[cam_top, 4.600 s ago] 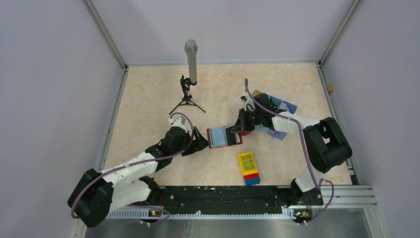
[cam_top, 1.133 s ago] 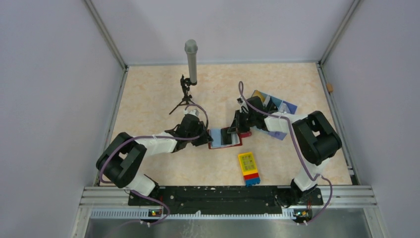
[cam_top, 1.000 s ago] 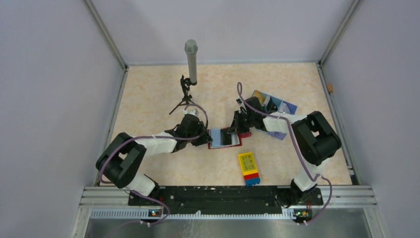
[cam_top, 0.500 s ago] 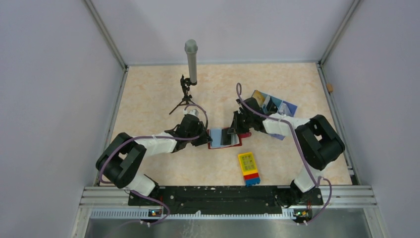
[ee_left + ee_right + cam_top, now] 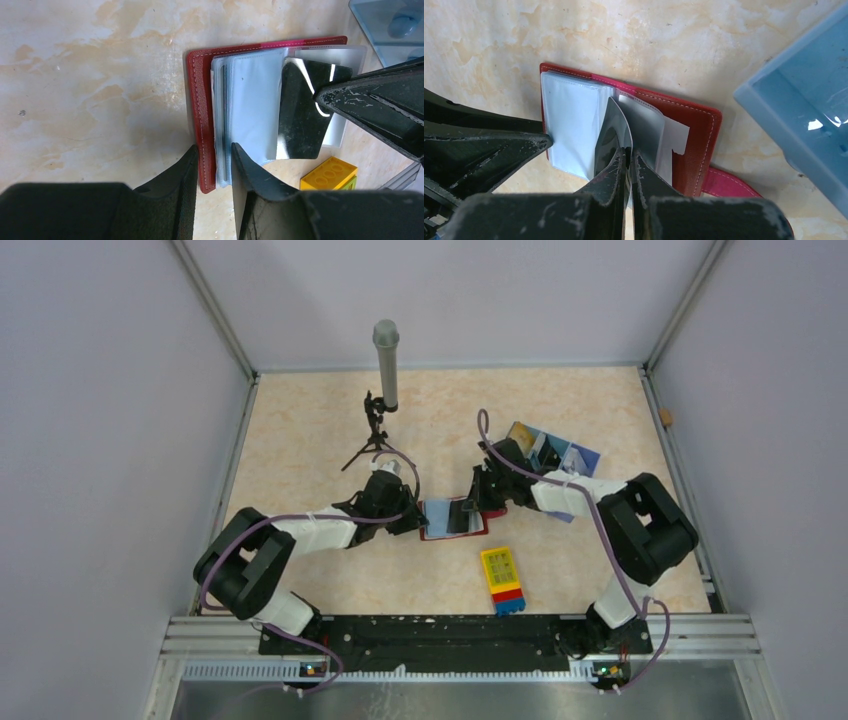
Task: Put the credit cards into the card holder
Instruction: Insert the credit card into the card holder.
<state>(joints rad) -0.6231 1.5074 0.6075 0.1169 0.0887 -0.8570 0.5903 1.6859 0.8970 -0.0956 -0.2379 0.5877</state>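
Note:
The card holder (image 5: 452, 518) lies open mid-table, dark-red cover (image 5: 197, 100) down and blue-grey pockets up. My left gripper (image 5: 214, 150) is part open around its left edge, with the cover and pocket leaves between the fingers. My right gripper (image 5: 629, 152) is shut on a dark glossy credit card (image 5: 611, 130). That card stands on edge between two pocket leaves. In the left wrist view the dark card (image 5: 300, 120) lies across the right-hand pockets. Another credit card, yellow-gold (image 5: 522, 434), shows in the tray behind.
A light-blue tray (image 5: 575, 455) sits behind and right of the right gripper, close to its wrist. A yellow, red and blue block (image 5: 503, 578) lies in front of the holder. A microphone on a small tripod (image 5: 385, 365) stands at the back left.
My right gripper has stayed about where it was with the dark card, over the pockets. The left gripper has come down and partly closed around the holder's left edge.

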